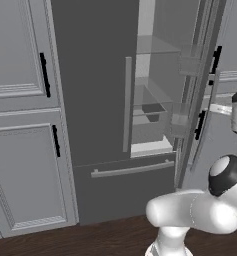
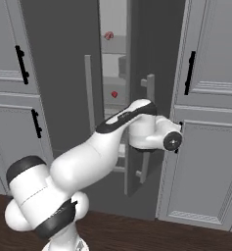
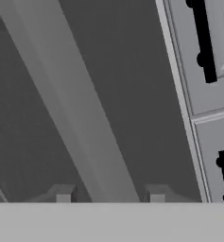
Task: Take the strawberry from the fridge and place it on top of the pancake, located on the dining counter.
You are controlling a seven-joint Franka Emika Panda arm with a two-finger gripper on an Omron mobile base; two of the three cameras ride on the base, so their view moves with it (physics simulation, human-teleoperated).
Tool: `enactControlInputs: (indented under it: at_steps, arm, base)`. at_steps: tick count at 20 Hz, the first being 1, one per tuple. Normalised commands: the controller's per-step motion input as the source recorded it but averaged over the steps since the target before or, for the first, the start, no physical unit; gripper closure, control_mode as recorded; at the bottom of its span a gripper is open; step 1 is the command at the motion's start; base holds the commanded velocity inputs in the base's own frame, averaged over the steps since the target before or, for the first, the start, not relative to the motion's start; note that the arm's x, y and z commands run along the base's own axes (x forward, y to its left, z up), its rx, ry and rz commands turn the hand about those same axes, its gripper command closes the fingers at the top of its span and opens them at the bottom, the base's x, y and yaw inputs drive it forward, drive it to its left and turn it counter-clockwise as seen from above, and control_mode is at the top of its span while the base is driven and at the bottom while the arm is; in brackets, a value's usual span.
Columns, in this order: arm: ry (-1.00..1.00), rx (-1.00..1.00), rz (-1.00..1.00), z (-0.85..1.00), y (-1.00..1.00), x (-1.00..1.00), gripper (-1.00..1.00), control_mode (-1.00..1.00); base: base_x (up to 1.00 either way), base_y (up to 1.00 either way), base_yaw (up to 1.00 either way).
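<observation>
The fridge (image 1: 100, 100) has its right door open; the strawberry (image 2: 114, 94) sits inside, at 12 o'clock from the arm. The gripper (image 3: 108, 198) is wide open around the door's bar handle (image 3: 80, 123).

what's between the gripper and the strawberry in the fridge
In the right base view, the open dark grey fridge door stands between the arm's hand and the tiny red strawberry on a shelf inside; the hand view faces its silver bar handle.

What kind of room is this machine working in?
Most likely a kitchen: a tall dark fridge stands with one door open, a small red strawberry sits on a shelf inside, and panelled grey cabinets flank it.
</observation>
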Motion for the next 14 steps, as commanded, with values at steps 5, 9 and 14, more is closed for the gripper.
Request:
enactControlInputs:
  at_steps: [5, 9, 14]
  arm:
    - [0.0, 0.22, 0.0, 0.09, -0.92, -0.3, -1.0, -1.0]
    - [0.0, -0.02, 0.01, -0.05, 0.0, -0.24, -1.0, -1.0]
    - [-0.03, -0.42, 0.0, 0.41, 0.96, -0.95, -1.0, -1.0]
  base:
    - [0.0, 0.0, 0.0]
    - [0.0, 0.0, 0.0]
    - [0.0, 0.0, 0.0]
